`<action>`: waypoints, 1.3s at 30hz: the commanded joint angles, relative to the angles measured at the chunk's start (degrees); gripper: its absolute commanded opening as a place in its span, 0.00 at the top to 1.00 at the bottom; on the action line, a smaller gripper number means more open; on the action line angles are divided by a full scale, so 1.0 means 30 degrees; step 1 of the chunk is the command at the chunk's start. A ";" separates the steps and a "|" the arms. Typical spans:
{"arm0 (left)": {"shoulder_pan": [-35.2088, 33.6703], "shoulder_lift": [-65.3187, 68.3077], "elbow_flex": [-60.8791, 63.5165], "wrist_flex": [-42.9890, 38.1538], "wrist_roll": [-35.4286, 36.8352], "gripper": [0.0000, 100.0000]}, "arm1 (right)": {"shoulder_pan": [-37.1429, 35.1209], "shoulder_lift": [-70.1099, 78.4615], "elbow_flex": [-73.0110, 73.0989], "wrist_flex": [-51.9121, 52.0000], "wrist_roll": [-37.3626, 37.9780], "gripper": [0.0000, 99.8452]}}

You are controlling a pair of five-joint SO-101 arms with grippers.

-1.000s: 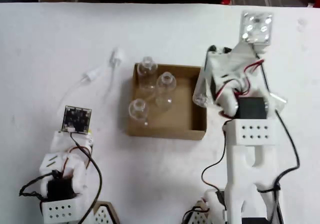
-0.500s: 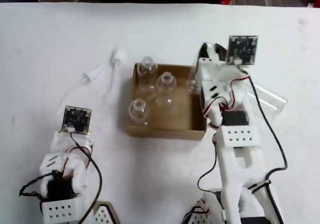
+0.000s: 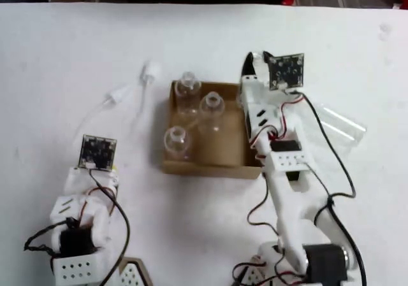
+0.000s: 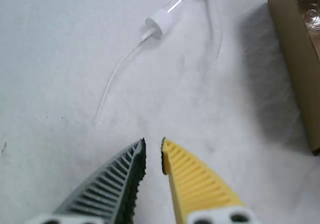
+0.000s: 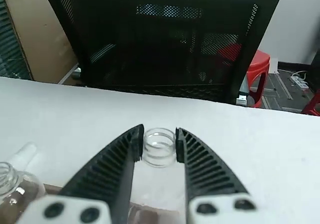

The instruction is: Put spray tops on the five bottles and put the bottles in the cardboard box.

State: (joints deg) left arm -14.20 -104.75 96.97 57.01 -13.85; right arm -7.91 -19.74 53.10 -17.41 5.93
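Note:
My right gripper (image 5: 159, 140) is shut on the threaded neck of a clear bottle (image 5: 160, 148) with no top on it, held at the right wall of the cardboard box (image 3: 210, 166). Three open-necked clear bottles stand inside the box (image 3: 187, 86) (image 3: 211, 105) (image 3: 175, 139). Two white spray tops with thin tubes lie left of the box (image 3: 151, 71) (image 3: 117, 97); the nearer spray top (image 4: 161, 21) lies ahead of my left gripper (image 4: 153, 155). That gripper hovers low over bare table, its grey and yellow fingers nearly together with nothing between them.
Another clear bottle (image 3: 341, 125) lies on its side on the table right of the right arm. The box wall (image 4: 297, 49) stands off to one side of the left gripper. A black mesh chair (image 5: 165, 39) stands beyond the table's far edge.
The right arm has swung left with the bottle, from right of the box to its right wall, and its wrist has turned. The left arm has not moved.

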 commanded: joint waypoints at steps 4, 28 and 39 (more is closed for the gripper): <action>0.0278 -0.0044 0.0000 0.0088 -0.0176 0.94 | -0.0220 0.1538 -0.0117 -0.2066 0.0440 0.98; 0.0278 -0.0044 0.0000 0.0088 -0.0176 0.94 | -0.0249 0.5934 0.0176 -0.5788 0.0498 0.98; 0.0278 -0.0044 0.0000 0.0000 -0.0176 0.94 | -0.0190 0.5817 0.0645 -0.5729 0.0615 0.98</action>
State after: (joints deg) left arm -14.20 -104.75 96.97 57.01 -13.85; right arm -8.18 -1.71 54.51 -34.46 6.37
